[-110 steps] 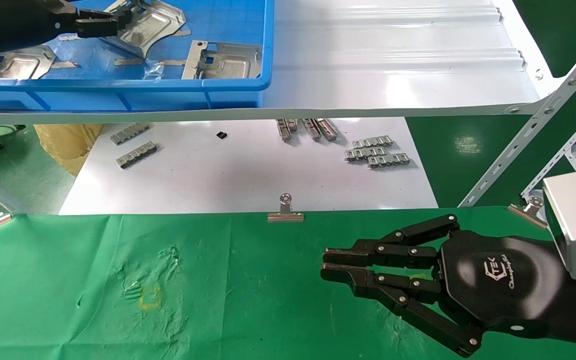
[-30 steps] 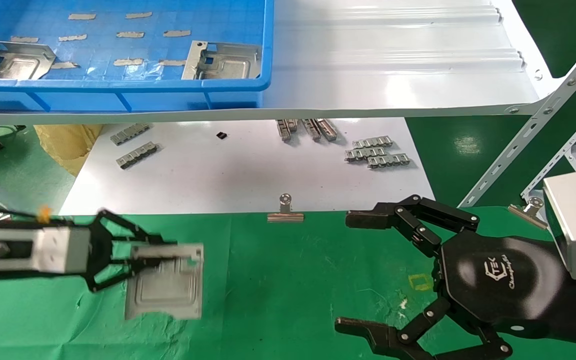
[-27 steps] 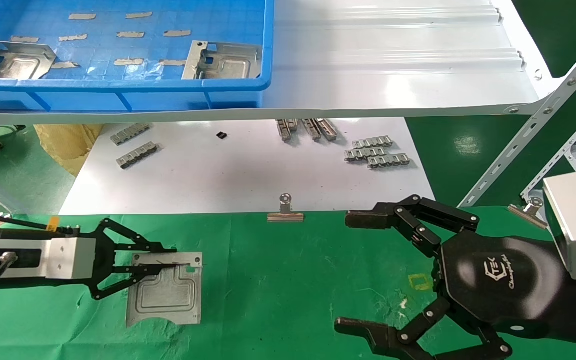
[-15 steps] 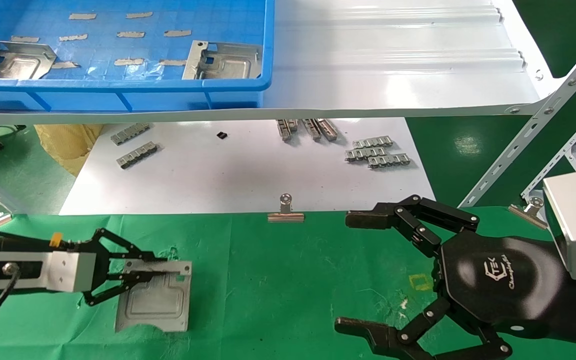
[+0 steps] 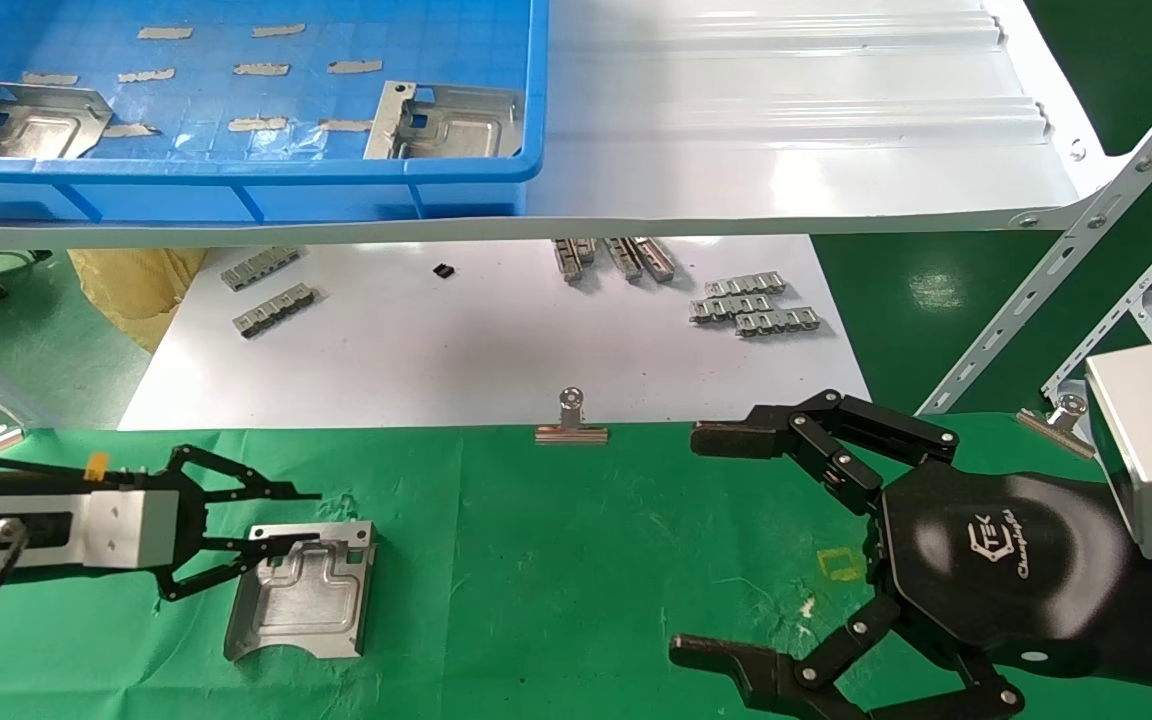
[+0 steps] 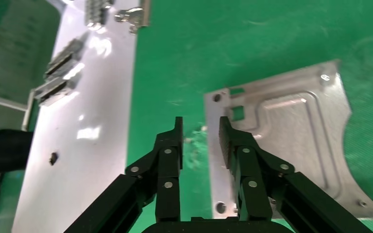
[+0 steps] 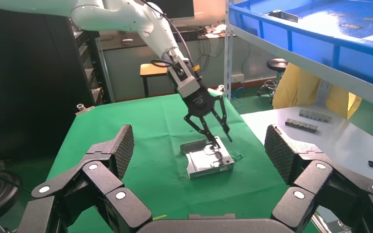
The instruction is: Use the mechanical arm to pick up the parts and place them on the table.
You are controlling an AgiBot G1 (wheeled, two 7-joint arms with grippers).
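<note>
At nine o'clock on the table [image 5: 556, 560], the left gripper [image 5: 311, 515] is hovering with its fingers spread, straddling the folded edge of a part [image 5: 301, 590] that is lying flat on the green cloth. At four o'clock, the right gripper [image 5: 726, 545] is resting with its claws splayed wide, holding nothing.

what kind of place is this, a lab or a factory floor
Probably a factory-style workshop or robot test cell: stamped sheet-metal parts lie in a blue bin on a white metal rack shelf, and another part rests on the green cloth table beside the open left end effector.
</note>
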